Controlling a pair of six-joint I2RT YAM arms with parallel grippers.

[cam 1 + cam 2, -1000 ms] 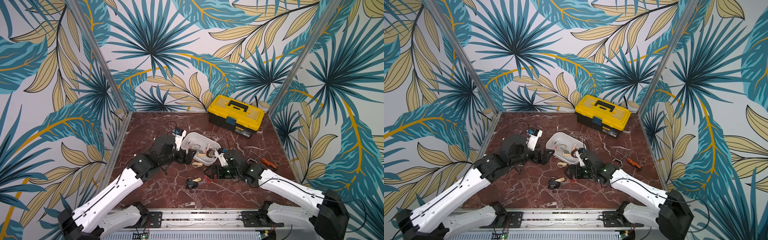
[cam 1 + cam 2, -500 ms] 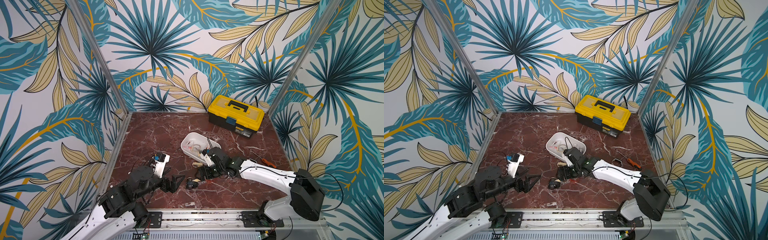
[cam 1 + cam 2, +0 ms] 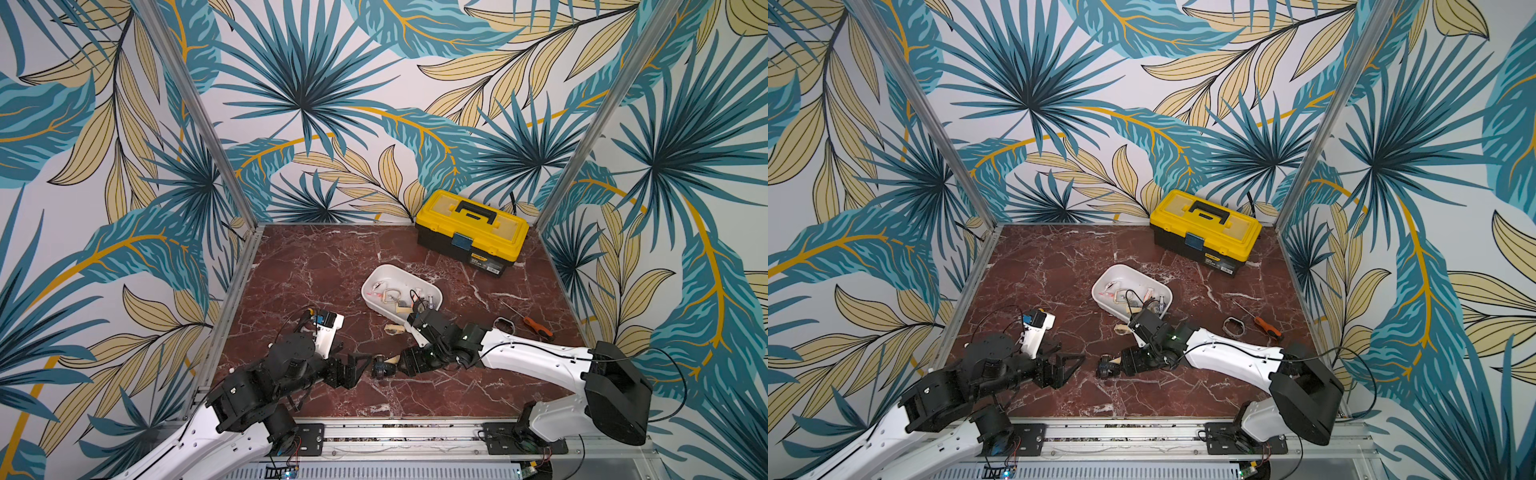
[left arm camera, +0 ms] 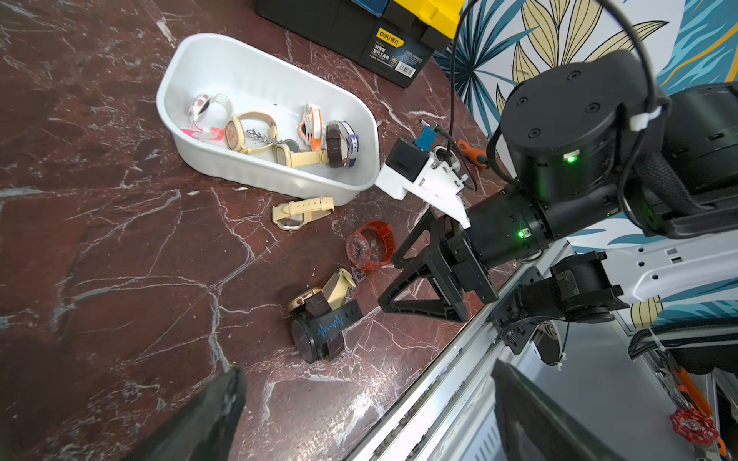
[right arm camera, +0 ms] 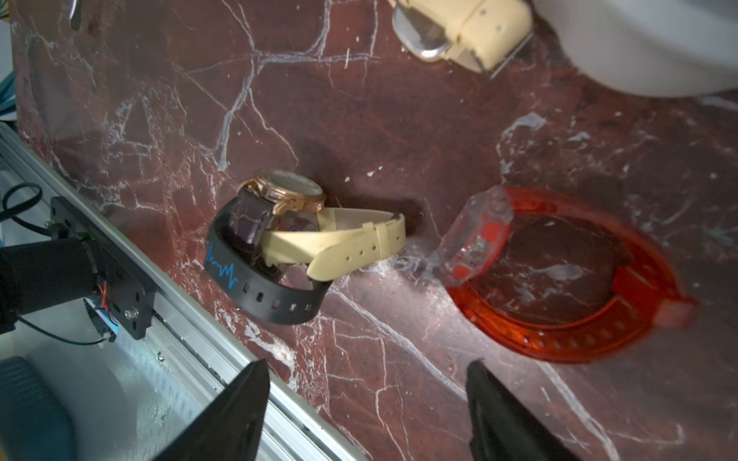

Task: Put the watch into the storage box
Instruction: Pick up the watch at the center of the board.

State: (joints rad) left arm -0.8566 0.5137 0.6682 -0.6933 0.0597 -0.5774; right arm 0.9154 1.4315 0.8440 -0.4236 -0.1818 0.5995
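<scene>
- In a top view, the black watch [image 3: 381,369] is a dark lump, hard to make out, between the left pincer [image 3: 360,370] and the right pincer [image 3: 397,365]. It lies on the surface at 6 o'clock from the storage box [image 3: 384,271], well apart. Both arms stretch low, pincers facing.
- Left wrist view: the left pincer's tips are cut off, spread wide and empty. The toolbox [image 4: 403,24] label reads "deli"; the smaller print is illegible.
- Right wrist view: the right pincer is open and holds nothing. The red watch [image 5: 559,279] is blurred, and only a corner of the box shows.
</scene>
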